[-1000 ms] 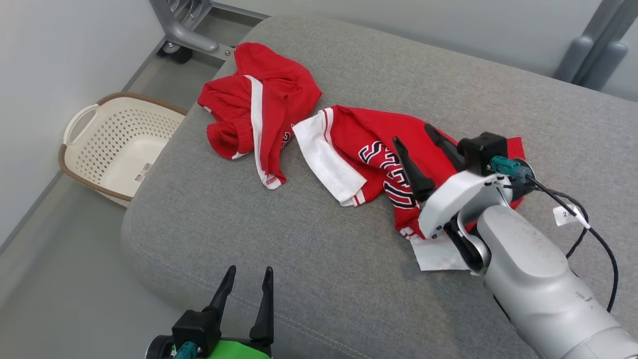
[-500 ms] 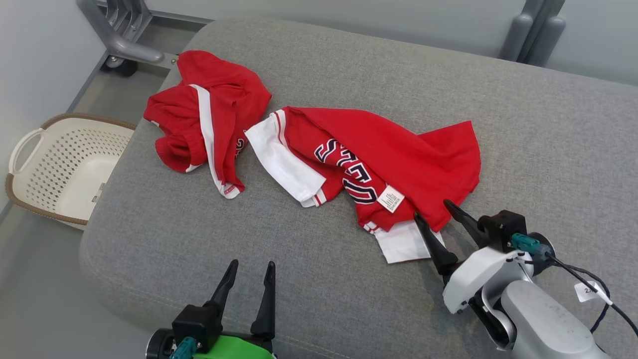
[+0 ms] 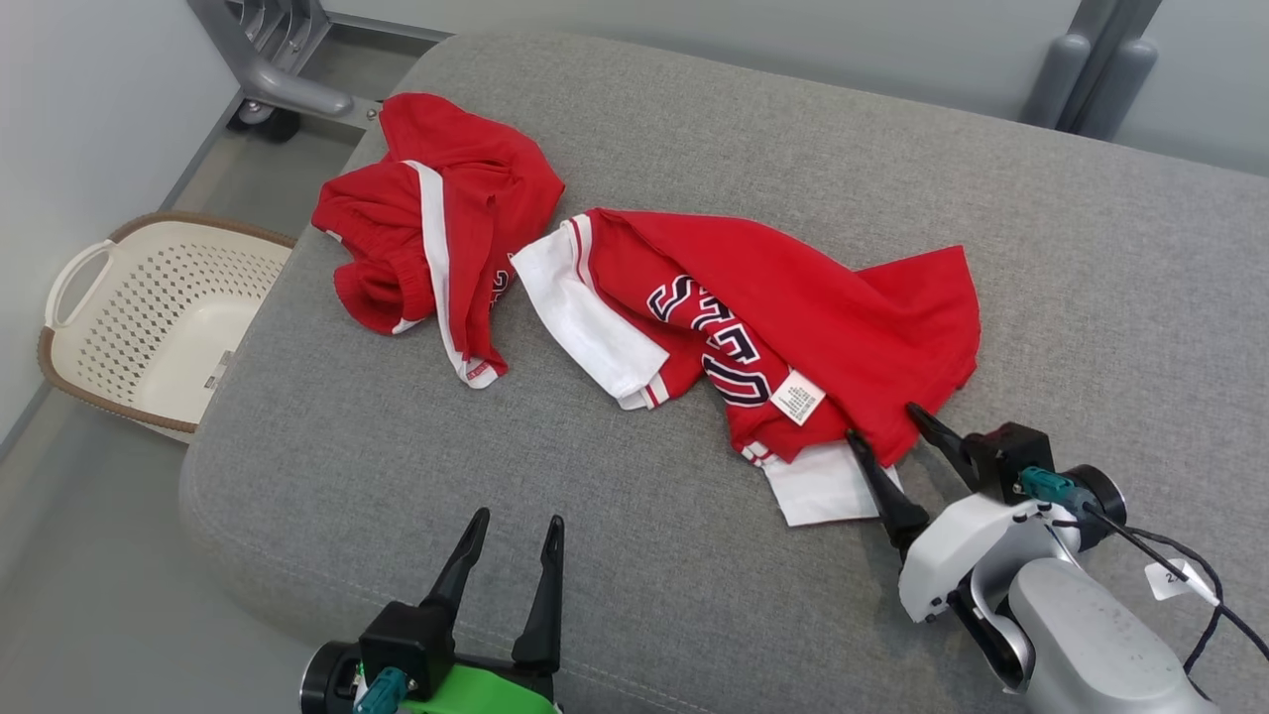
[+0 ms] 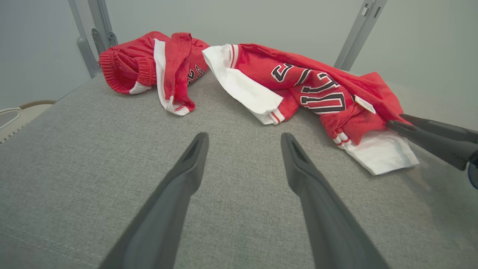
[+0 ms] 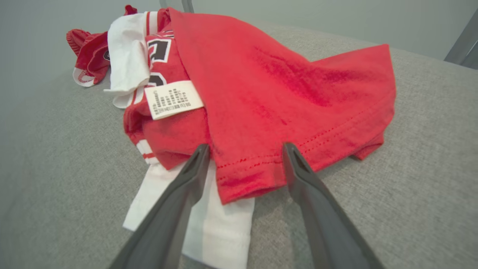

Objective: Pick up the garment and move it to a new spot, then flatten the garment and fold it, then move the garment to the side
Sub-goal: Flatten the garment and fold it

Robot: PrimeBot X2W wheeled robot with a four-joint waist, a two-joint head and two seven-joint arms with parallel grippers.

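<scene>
The garment [image 3: 843, 307] is a red jersey T-shirt with white sleeves and black lettering, lying crumpled in the middle of the grey cushion [image 3: 694, 129]. A small white tag [image 3: 798, 397] lies on top near its front. My right gripper [image 3: 881, 422] is open at the garment's near red hem. In the right wrist view the hem [image 5: 246, 175] lies between the spread fingers of the right gripper [image 5: 245, 146], and it is not pinched. My left gripper [image 3: 518, 517] stands open and empty over bare cushion near the front edge, well short of the garment [image 4: 317, 86].
A second crumpled red piece with a white stripe [image 3: 436, 228] lies at the cushion's far left, just left of the garment's white sleeve. A cream perforated basket [image 3: 149, 317] sits on the floor to the left. Grey metal frames [image 3: 268, 59] stand behind.
The head camera has shifted. My right arm has drawn back from over the garment to its near hem, uncovering the tag and white sleeve. Both grippers stay open.
</scene>
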